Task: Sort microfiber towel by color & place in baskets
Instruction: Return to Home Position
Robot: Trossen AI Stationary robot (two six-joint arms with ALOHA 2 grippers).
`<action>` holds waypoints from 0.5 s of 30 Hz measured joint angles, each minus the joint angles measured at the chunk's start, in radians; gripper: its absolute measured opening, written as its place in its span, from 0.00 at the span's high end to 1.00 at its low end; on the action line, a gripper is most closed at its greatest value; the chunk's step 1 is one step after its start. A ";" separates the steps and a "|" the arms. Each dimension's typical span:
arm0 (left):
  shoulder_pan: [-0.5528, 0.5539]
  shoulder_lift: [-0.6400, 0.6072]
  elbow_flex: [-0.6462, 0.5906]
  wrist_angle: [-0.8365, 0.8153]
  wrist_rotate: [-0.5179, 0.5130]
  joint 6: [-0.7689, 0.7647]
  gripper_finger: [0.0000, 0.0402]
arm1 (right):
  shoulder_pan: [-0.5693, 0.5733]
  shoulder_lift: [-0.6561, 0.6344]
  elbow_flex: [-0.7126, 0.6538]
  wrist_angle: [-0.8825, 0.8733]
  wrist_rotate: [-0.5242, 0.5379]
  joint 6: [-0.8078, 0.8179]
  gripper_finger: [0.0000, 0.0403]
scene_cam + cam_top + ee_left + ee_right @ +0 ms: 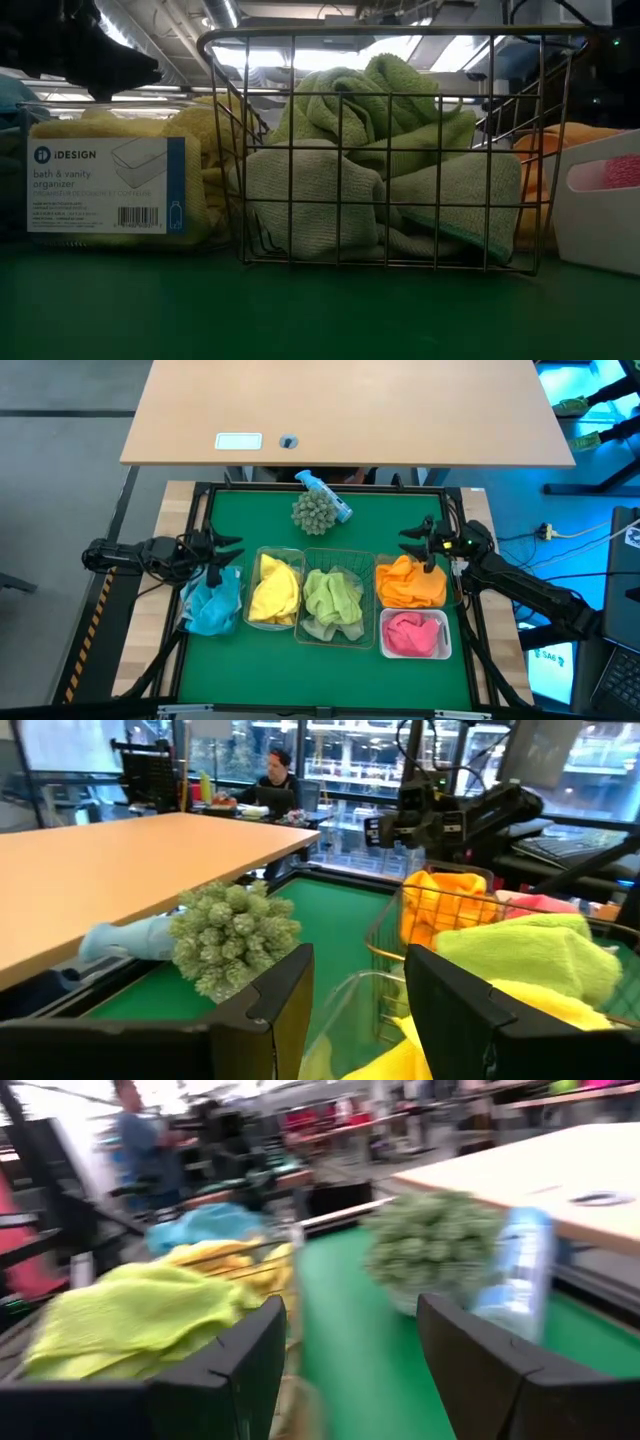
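We find every towel in a container on the green tabletop (380,525). Reading the row from the left: a clear bin (238,574) holds the blue towel (208,610), which spills over its rim. A second clear bin (280,551) holds the yellow towel (275,592), the dark wire basket (334,552) holds the green towels (332,602), and a third clear bin (380,600) holds the orange towel (410,582). The white bin (415,656) with the pink towel (412,632) sits just in front of the orange one, nearer the tabletop's front edge.

The left gripper (360,982) hangs over the far end of the blue towel's bin, its jaws apart with nothing between them. The right gripper (352,1342) hangs above the far side of the orange towel's bin, jaws likewise apart and empty.

Behind the row, a grey-green spiky ball (313,511) lies against a small blue bottle (338,508).
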 joint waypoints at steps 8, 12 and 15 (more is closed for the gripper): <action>0.000 0.000 0.000 -0.014 -0.017 0.058 0.62 | 0.000 0.000 0.000 -0.130 0.202 -0.046 0.45; 0.000 0.000 -0.001 -0.039 -0.019 0.050 0.62 | 0.000 0.000 0.000 -0.328 0.273 0.022 0.45; 0.000 0.000 -0.001 -0.037 0.001 0.038 0.62 | 0.000 0.018 0.002 -0.342 0.300 0.025 0.45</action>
